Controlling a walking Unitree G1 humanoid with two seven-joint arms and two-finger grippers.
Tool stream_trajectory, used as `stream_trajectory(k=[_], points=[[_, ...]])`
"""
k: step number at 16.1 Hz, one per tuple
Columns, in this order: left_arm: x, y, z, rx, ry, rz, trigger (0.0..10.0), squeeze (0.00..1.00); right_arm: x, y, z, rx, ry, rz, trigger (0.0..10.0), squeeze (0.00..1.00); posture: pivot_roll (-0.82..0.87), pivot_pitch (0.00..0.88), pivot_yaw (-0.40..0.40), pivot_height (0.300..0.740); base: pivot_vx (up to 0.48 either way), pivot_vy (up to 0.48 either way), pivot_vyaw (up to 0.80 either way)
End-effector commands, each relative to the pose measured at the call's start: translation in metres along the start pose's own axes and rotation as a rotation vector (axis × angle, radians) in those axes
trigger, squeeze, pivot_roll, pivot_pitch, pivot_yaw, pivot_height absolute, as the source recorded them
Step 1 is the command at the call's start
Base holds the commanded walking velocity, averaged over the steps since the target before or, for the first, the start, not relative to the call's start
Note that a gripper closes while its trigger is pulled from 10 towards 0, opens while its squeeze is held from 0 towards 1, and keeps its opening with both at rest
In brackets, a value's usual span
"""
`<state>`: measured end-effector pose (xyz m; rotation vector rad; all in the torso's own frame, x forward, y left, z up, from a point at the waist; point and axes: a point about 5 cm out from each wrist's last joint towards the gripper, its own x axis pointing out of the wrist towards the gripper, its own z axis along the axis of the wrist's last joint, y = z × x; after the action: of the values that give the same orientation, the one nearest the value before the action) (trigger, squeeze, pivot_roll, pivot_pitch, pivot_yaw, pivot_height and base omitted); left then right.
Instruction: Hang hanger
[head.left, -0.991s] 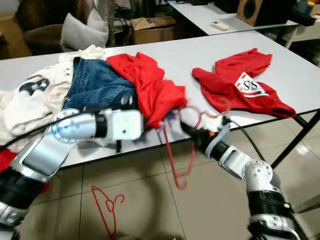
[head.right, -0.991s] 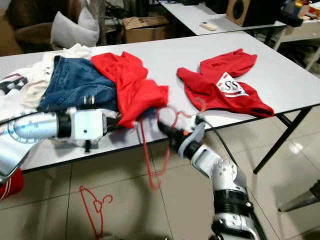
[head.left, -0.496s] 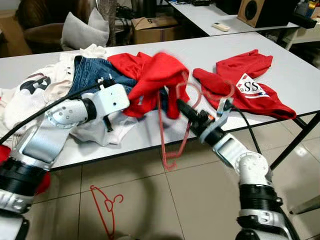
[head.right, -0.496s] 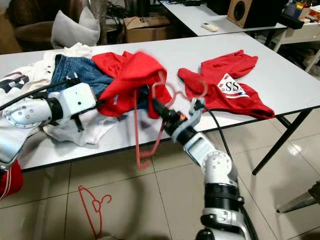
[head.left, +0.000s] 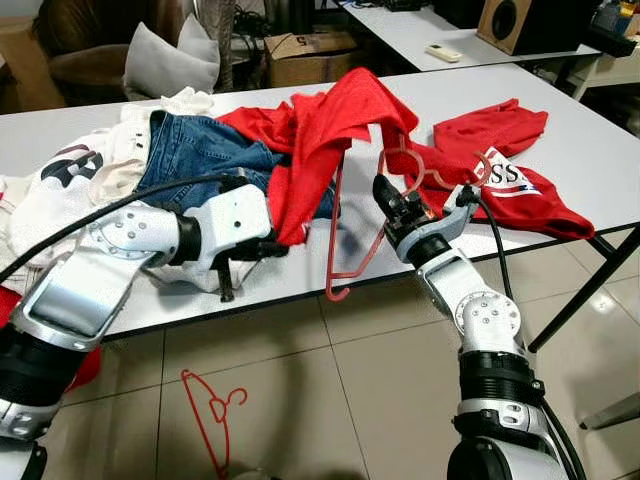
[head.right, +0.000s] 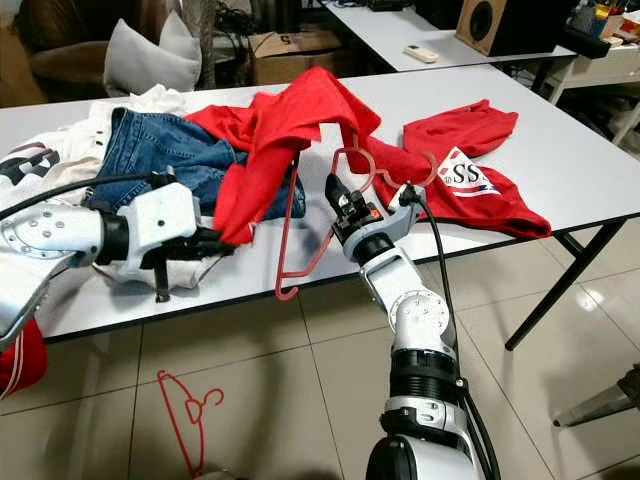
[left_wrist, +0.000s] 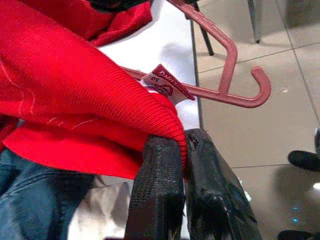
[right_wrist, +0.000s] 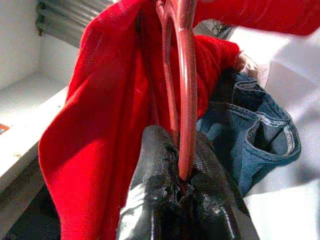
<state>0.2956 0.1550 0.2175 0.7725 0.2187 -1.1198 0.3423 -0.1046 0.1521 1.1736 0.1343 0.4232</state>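
A red plastic hanger (head.left: 352, 232) is held upright over the table's front edge, with my right gripper (head.left: 392, 200) shut on it near its neck (right_wrist: 187, 90). A red shirt (head.left: 335, 125) drapes over the hanger's top like a tent. One hanger arm (left_wrist: 227, 75) sticks out below the shirt, past the table edge. My left gripper (left_wrist: 182, 145) is shut on the shirt's hem, low and to the left of the hanger (head.left: 268, 247). My grippers hold both up over the white table (head.left: 440, 95).
Blue jeans (head.left: 195, 160) and white clothes (head.left: 70, 190) lie piled on the table's left. A second red shirt with a white logo (head.left: 505, 175) lies at the right. Another red hanger (head.left: 215, 405) lies on the tiled floor. A cardboard box (head.left: 305, 55) and a pillow (head.left: 170, 65) are behind.
My right gripper has lifted the hanger higher and further over the table, raising the red shirt into a peak. My left gripper has stayed about where it was.
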Motion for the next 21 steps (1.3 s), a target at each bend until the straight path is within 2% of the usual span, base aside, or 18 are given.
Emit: stream_trajectory(k=[1, 2, 3, 4, 5, 6, 7, 8, 9, 10, 11, 12, 14, 16, 18, 19, 20, 21], points=[[0.006, -0.006, -0.001, 0.003, 0.014, -0.055, 0.0, 0.00, 0.018, 0.033, -0.004, 0.088, -0.056, 0.108, 10.0, 0.00, -0.03, 0.000, 0.008, 0.740, 0.000, 0.000, 0.00], [0.006, -0.005, -0.001, 0.000, 0.012, -0.041, 0.0, 0.00, 0.019, 0.035, -0.007, 0.076, -0.044, 0.115, 10.0, 0.00, -0.03, 0.000, 0.009, 0.740, 0.000, 0.000, 0.00], [0.006, -0.001, 0.001, -0.006, -0.004, -0.008, 0.0, 0.00, 0.018, 0.035, -0.011, -0.015, -0.006, 0.111, 10.0, 0.00, -0.03, 0.000, 0.010, 0.740, 0.000, 0.000, 0.00], [0.005, 0.007, 0.004, -0.020, -0.024, 0.065, 0.0, 0.00, 0.016, 0.032, -0.014, -0.155, 0.045, 0.091, 10.0, 0.00, -0.03, 0.000, 0.008, 0.740, 0.000, 0.000, 0.00], [0.004, 0.020, 0.007, -0.023, -0.037, 0.172, 0.0, 0.00, 0.013, 0.029, -0.015, -0.256, 0.081, 0.073, 10.0, 0.00, -0.03, 0.000, 0.008, 0.740, 0.000, 0.000, 0.00], [-0.003, 0.046, 0.012, -0.012, -0.057, 0.371, 0.0, 0.00, 0.007, 0.024, -0.014, -0.378, 0.129, 0.047, 10.0, 0.00, -0.03, 0.000, 0.008, 0.740, 0.000, 0.000, 0.00], [-0.016, 0.075, 0.020, -0.001, -0.082, 0.579, 0.0, 0.00, 0.001, 0.022, -0.011, -0.421, 0.164, 0.045, 10.0, 0.00, -0.04, 0.000, 0.015, 0.740, 0.000, 0.000, 0.00], [-0.026, 0.090, 0.027, 0.027, -0.098, 0.677, 0.0, 0.00, -0.001, 0.024, -0.007, -0.454, 0.179, 0.062, 10.0, 0.00, -0.05, 0.000, 0.023, 0.740, 0.000, 0.000, 0.00], [-0.041, 0.110, 0.038, 0.093, -0.098, 0.786, 0.0, 0.00, -0.004, 0.032, 0.003, -0.397, 0.170, 0.119, 10.0, 0.00, -0.05, 0.000, 0.027, 0.740, 0.000, 0.000, 0.00], [-0.060, 0.128, 0.049, 0.170, -0.087, 0.911, 0.0, 0.00, -0.009, 0.038, 0.011, -0.383, 0.179, 0.168, 10.0, 0.00, -0.05, 0.000, 0.032, 0.740, 0.000, 0.000, 0.00], [-0.073, 0.139, 0.061, 0.234, -0.079, 0.964, 0.0, 0.00, -0.016, 0.038, 0.015, -0.485, 0.247, 0.183, 10.0, 0.00, -0.05, 0.000, 0.036, 0.740, 0.000, 0.000, 0.00], [-0.078, 0.146, 0.069, 0.301, -0.054, 0.966, 0.0, 0.00, -0.025, 0.040, 0.019, -0.553, 0.293, 0.201, 10.0, 0.00, -0.05, 0.000, 0.036, 0.740, 0.000, 0.000, 0.00], [-0.081, 0.153, 0.075, 0.383, -0.010, 0.926, 0.0, 0.00, -0.036, 0.060, 0.033, -0.522, 0.268, 0.297, 10.0, 0.00, -0.06, 0.000, 0.054, 0.740, 0.000, 0.000, 0.00], [-0.083, 0.155, 0.079, 0.400, -0.013, 0.910, 0.0, 0.00, -0.044, 0.070, 0.034, -0.508, 0.282, 0.364, 10.0, 0.00, -0.06, 0.000, 0.058, 0.740, 0.000, 0.000, 0.00], [-0.084, 0.158, 0.090, 0.398, -0.068, 0.865, 0.0, 0.00, -0.056, 0.082, 0.030, -0.452, 0.299, 0.487, 10.0, 0.00, -0.07, 0.000, 0.064, 0.740, 0.000, 0.000, 0.00], [-0.083, 0.158, 0.093, 0.388, -0.087, 0.842, 0.0, 0.00, -0.057, 0.081, 0.031, -0.438, 0.277, 0.483, 10.0, 0.00, -0.07, 0.000, 0.067, 0.740, 0.000, 0.000, 0.00], [-0.066, 0.154, 0.090, 0.339, -0.107, 0.745, 0.0, 0.00, -0.049, 0.030, 0.037, -0.450, 0.247, 0.063, 10.0, 0.00, -0.08, 0.000, 0.077, 0.740, 0.000, 0.000, 0.00], [-0.056, 0.150, 0.083, 0.318, -0.099, 0.715, 0.0, 0.00, -0.055, 0.019, 0.033, -0.530, 0.303, 0.017, 10.0, 0.00, -0.09, 0.000, 0.080, 0.740, 0.000, 0.000, 0.00]])
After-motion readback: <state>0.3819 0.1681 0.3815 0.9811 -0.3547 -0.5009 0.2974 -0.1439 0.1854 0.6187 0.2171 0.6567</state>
